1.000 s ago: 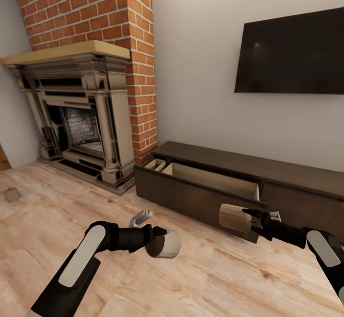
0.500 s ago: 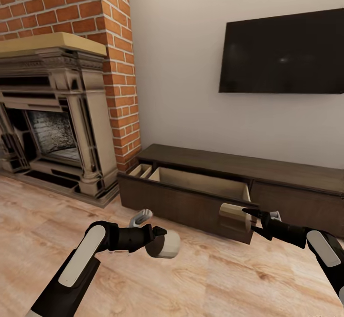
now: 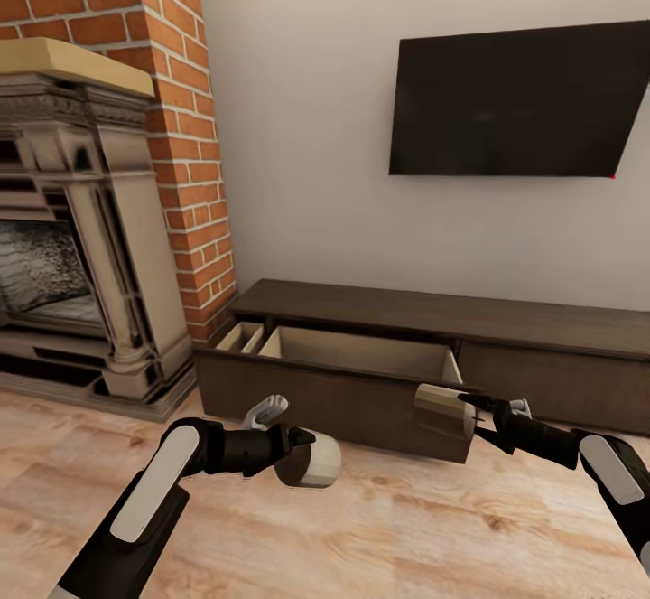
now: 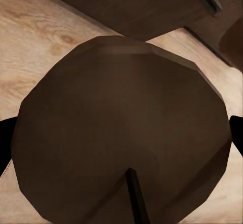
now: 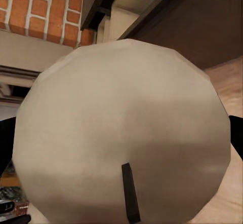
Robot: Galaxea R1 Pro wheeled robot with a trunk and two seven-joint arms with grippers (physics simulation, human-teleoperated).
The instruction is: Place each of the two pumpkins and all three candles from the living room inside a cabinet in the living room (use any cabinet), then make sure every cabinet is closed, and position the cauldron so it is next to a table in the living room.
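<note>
Beige candle (image 3: 442, 411) clamped in right gripper (image 3: 471, 411); left gripper (image 3: 302, 456) clamps another (image 3: 311, 460).

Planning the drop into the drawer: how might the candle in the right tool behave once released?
The candle in the right tool looks stubby with rounded faceted ends, so it may roll. It appears rigid, unlikely to deform. The open drawer walls should probably contain it.

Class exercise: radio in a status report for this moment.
Left gripper and right gripper each shut on a stubby beige candle. Dark-brown cabinet drawer open. Path clear.
</note>
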